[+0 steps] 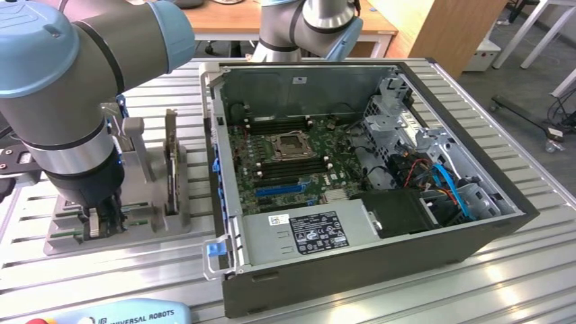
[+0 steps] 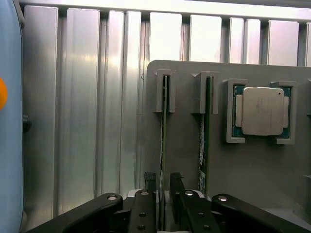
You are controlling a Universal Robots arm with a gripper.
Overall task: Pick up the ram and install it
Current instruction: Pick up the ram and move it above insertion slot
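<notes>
Ram (image 2: 164,126) sits on edge in its slot on the grey holder (image 2: 184,145) on the tabletop (image 2: 87,121) — fingers (image 2: 176,187) parted, one each side of it, not clamped yet. I'd keep them square to the stick and centred before squeezing — a crooked grab could jam it in the slot. Mind the neighbouring stick (image 2: 207,121) just beside too.

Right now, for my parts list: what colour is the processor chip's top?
Silver, the processor chip; wrist view.
</notes>
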